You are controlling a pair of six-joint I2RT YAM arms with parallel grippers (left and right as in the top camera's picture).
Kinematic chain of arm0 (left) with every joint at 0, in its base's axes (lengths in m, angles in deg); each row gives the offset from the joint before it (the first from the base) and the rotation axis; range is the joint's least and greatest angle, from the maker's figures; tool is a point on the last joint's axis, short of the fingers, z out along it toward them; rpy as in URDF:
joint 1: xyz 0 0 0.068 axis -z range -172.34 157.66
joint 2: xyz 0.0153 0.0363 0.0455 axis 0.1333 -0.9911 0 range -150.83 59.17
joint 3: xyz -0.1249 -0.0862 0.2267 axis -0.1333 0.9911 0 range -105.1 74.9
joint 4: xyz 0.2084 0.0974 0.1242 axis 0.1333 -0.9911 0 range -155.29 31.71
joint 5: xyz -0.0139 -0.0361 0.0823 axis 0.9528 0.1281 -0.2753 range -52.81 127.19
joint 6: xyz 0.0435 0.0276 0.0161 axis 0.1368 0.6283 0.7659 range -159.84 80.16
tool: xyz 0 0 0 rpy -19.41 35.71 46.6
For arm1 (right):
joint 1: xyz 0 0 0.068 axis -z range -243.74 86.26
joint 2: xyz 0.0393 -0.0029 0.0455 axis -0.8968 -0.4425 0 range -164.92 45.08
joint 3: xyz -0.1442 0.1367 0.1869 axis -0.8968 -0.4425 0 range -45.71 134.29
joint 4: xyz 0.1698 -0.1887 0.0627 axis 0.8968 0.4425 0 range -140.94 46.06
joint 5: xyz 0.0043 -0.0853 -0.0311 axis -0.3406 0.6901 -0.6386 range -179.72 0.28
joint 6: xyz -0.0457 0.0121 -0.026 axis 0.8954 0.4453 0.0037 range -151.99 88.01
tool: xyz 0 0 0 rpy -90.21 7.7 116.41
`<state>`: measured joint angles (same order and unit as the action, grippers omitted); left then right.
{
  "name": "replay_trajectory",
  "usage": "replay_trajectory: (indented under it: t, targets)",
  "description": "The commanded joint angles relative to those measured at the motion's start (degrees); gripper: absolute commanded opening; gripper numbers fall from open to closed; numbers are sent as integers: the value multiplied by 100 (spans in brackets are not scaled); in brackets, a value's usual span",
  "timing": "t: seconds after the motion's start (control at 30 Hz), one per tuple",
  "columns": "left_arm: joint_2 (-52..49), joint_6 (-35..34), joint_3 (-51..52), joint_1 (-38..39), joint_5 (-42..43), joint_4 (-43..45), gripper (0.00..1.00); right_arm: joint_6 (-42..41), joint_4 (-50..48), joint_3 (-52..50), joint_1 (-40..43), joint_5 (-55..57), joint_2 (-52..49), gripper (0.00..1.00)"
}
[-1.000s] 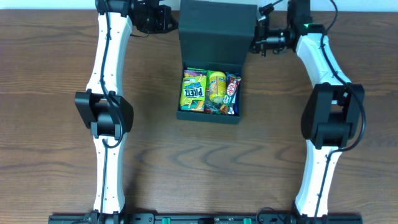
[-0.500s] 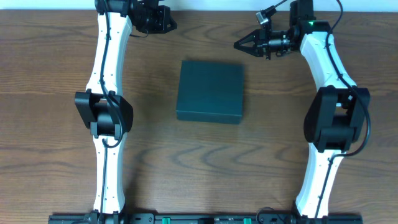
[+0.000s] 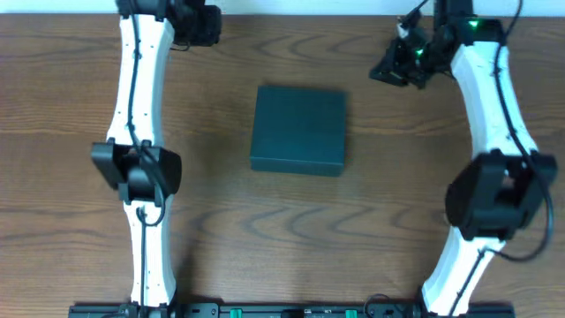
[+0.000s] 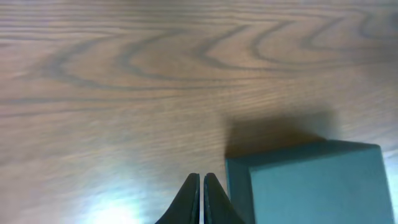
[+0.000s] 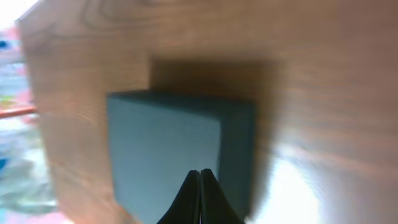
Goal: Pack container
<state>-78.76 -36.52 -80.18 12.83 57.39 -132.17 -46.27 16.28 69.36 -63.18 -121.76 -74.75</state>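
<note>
L arm (image 3: 141,79): white, black joints; runs up left side of table (image 3: 291,230) to far edge, wrist turned in twd centre.
L fingers (image 4: 191,199): pressed together, nothing btwn them; well apart from container (image 3: 298,128) in overhead view; wrist cam shows a box corner just right of tips.
container: dark teal square box, lid down flat, plain matte top; mid-table btwn both arms.
R fingers (image 5: 189,199): closed tight, empty; near far right, clear of box, tips aimed twd it.
R arm (image 3: 499,102): white, black joints; green LED (image 3: 472,24) lit nr wrist; runs up right side.
table: brown wood grain; glare patches in both wrist views.
room: pale strip (image 3: 309,5) past far edge; blurred colours beyond table edge in R wrist view.
</note>
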Motion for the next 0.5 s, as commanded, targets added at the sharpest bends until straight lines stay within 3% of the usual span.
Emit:
replay_trajectory:
  t: [0.0,0.2,0.47]
  targets:
    - [367,96,-153,-4,-208,-358,5,487,518,33,-422,1021,326,2]
    - [420,101,-153,85,-85,-1095,5,1043,977,-236,-1362,1777,282,2]
    - [422,98,-153,46,-92,-1508,6,1292,1226,-1408,-1515,1766,286,2]
